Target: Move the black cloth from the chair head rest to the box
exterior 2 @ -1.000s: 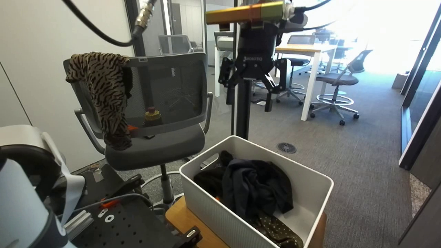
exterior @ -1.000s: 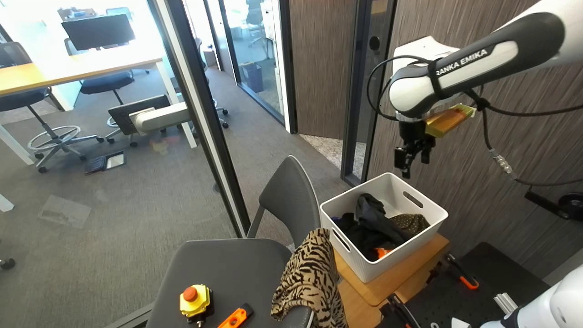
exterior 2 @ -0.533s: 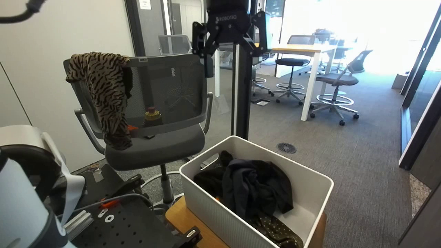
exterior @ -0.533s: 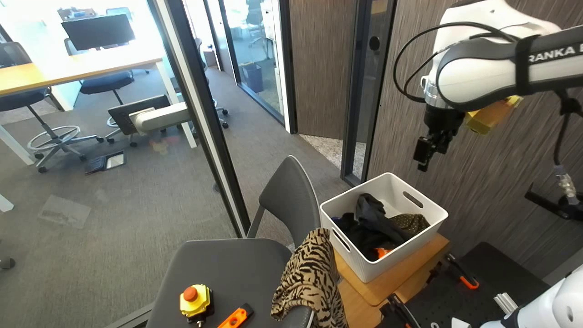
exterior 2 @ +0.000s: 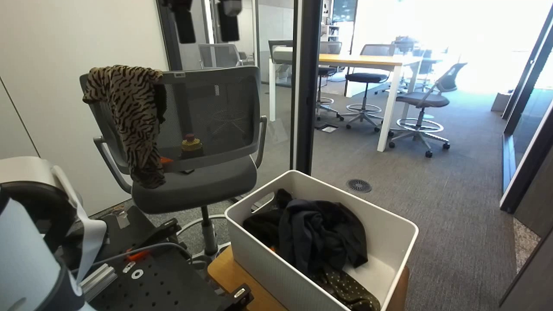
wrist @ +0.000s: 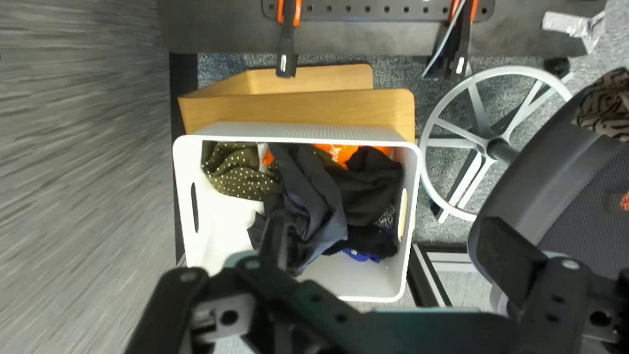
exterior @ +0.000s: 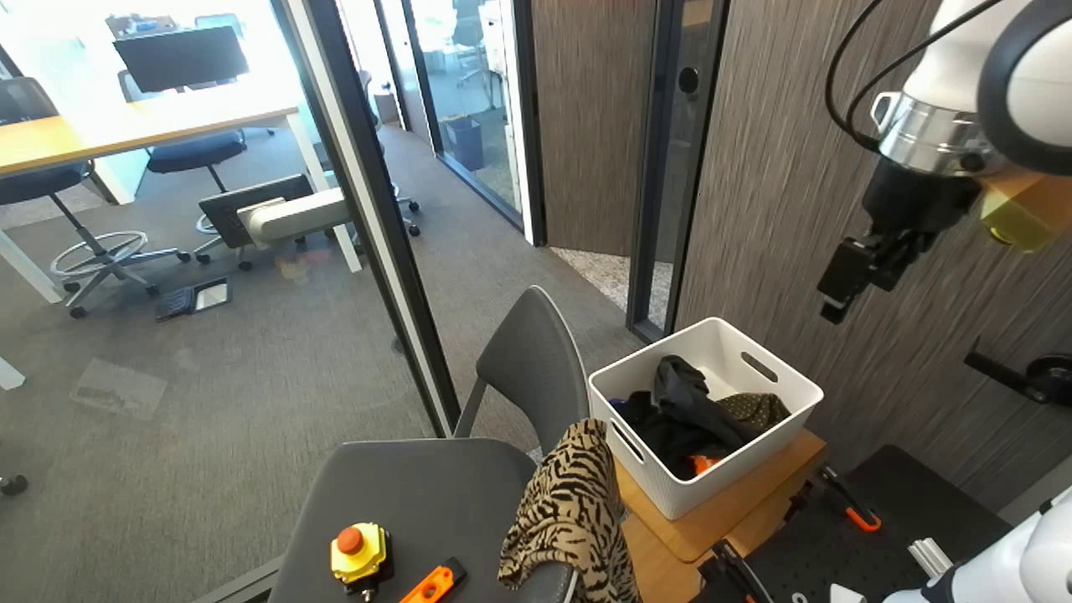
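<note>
The black cloth (exterior: 691, 402) lies crumpled inside the white open-top box (exterior: 649, 494); it also shows in an exterior view (exterior 2: 319, 233) and in the wrist view (wrist: 314, 201). The chair head rest (exterior 2: 211, 74) carries only the tiger-striped tan-and-black cloth (exterior 2: 129, 112) on one side. My gripper (exterior: 833, 306) hangs empty in the air, higher than the box and off to its side in that view. In an exterior view only its fingertips (exterior 2: 185, 28) show at the top edge. In the wrist view the fingers (wrist: 508, 260) stand wide apart with nothing between them.
The box stands on a small wooden stand (exterior: 720, 511). A dotted olive cloth (wrist: 241, 172) and an orange item lie in it. A black perforated table (exterior 2: 160, 280) with clamps is beside it. A yellow-and-red button (exterior: 356, 553) sits on the chair seat. A wood-grain wall (exterior: 779, 218) is behind.
My open gripper has moved away from above the box, rightward in an exterior view and up and left, nearly out of frame, in an exterior view. The cloths and box have not moved.
</note>
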You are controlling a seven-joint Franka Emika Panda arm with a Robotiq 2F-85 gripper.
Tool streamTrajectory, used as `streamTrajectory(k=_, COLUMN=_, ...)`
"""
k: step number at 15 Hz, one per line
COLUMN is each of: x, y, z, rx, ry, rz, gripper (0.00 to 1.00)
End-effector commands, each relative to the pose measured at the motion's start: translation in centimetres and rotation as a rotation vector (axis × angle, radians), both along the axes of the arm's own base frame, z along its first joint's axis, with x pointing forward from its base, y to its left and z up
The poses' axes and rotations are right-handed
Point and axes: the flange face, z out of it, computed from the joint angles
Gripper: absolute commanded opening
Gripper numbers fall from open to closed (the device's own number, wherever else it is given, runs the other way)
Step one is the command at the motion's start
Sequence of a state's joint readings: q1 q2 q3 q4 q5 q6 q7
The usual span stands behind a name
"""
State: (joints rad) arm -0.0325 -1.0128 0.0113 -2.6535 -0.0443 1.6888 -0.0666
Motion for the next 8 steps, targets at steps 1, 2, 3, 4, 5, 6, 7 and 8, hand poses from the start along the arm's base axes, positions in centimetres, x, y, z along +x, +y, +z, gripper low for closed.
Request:
streamTrajectory(k=1, x=-3.6, y=2.4, z=1.3, rx=-0.084, ry=0.071, rz=-0.010, gripper=1.00)
streamTrajectory(k=2, x=-4.3, y=2.9, z=1.4, rx=-0.100, ry=0.095, rz=-0.004, gripper=1.00)
streamTrajectory(k=3, x=-4.8, y=3.2, z=1.4, rx=-0.110, ry=0.115, rz=0.005, gripper=1.00)
streamTrajectory(k=4, x=-5.2, y=3.5, z=1.4, rx=-0.115, ry=0.128, rz=0.011, gripper=1.00)
streamTrajectory(k=5, x=-5.4, y=3.7, z=1.4, rx=-0.119, ry=0.139, rz=0.018, gripper=1.00)
streamTrajectory(k=6, x=-5.6, y=3.8, z=1.3, rx=-0.120, ry=0.149, rz=0.026, gripper=1.00)
streamTrajectory(k=7, x=-5.7, y=3.9, z=1.3, rx=-0.117, ry=0.155, rz=0.032, gripper=1.00)
streamTrajectory(k=8, x=-5.7, y=3.9, z=1.3, rx=-0.117, ry=0.156, rz=0.035, gripper=1.00)
